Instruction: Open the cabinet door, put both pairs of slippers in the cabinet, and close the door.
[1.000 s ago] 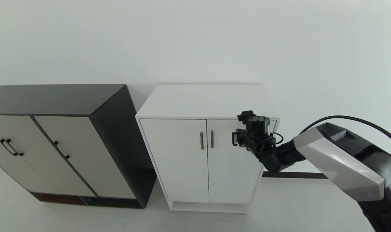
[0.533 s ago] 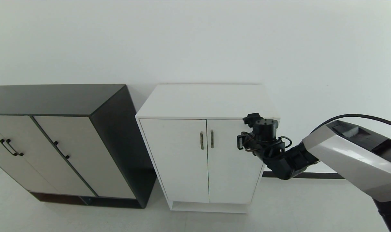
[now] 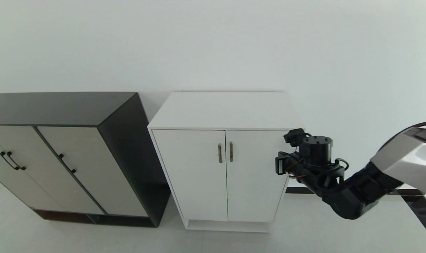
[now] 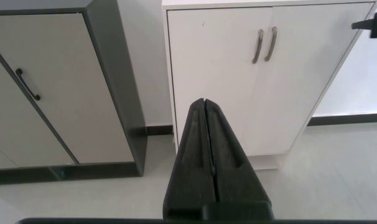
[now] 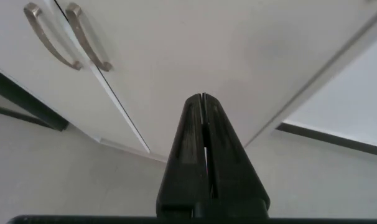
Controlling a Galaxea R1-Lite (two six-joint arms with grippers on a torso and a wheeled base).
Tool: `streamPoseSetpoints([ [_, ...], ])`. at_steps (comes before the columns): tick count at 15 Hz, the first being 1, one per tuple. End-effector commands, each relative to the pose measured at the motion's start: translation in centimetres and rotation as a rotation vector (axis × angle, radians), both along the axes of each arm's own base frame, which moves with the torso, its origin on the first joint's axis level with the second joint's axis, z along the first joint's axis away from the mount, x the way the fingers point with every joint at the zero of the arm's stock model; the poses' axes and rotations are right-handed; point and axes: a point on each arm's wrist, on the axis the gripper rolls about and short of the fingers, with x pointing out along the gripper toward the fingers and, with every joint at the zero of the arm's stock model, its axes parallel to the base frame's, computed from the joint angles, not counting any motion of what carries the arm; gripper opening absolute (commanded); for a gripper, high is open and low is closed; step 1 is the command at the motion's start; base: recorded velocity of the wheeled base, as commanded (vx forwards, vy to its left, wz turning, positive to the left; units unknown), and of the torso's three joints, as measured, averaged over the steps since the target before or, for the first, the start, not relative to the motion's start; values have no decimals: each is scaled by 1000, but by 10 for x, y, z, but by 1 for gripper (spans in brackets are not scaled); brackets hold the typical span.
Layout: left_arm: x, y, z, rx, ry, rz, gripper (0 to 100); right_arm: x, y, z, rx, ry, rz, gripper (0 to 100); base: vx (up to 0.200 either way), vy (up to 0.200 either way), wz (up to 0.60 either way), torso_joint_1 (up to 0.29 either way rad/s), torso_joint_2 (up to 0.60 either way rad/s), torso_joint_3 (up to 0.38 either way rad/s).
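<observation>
Pale wall (image 3: 213, 42) and light floor (image 3: 322, 225) frame the white cabinet (image 3: 223, 109), which stands at the centre of the head view against the wall. It sits just beside a dark cabinet (image 3: 58, 109) at the left of the frame. Both white doors are closed, and their two slim metal handles (image 3: 220, 153) stand upright, side by side at the middle seam.

The right gripper (image 5: 203, 99) has its fingers pressed together and holds nothing. In the head view its arm sits at the middle right, before the cabinet's right edge. The left gripper (image 4: 203, 102) is likewise closed and empty, facing the cabinets from farther off.

The doors look like stiff, light panels, probably hinged at their outer edges. The smooth handle bars may be slippery. The best hold is likely across the middle of one bar, with the fingers spread first and the pull following the door's arc.
</observation>
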Motion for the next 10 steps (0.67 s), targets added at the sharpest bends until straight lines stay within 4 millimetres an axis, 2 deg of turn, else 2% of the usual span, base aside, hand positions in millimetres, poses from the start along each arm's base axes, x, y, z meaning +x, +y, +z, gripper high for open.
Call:
streamPoseSetpoints([
  [1,0,0,0,0,2,0,0,-30,-27,26,13,-27,-31,0,0,0,0,0,0,0],
  [2,0,0,0,0,2,0,0,-49,-47,28,1,-5,-62,0,0,0,0,0,0,0],
  [6,0,0,0,2,0,0,0,-93,-100,25,-3,-1,-173,0,0,0,0,0,0,0],
  [8,0,0,0,2,1,0,0,-116,-120,22,-24,12,-214,0,0,0,0,0,0,0],
  [10,0,0,0,2,1,0,0,-139,-130,22,-31,18,-231,0,0,0,0,0,0,0],
])
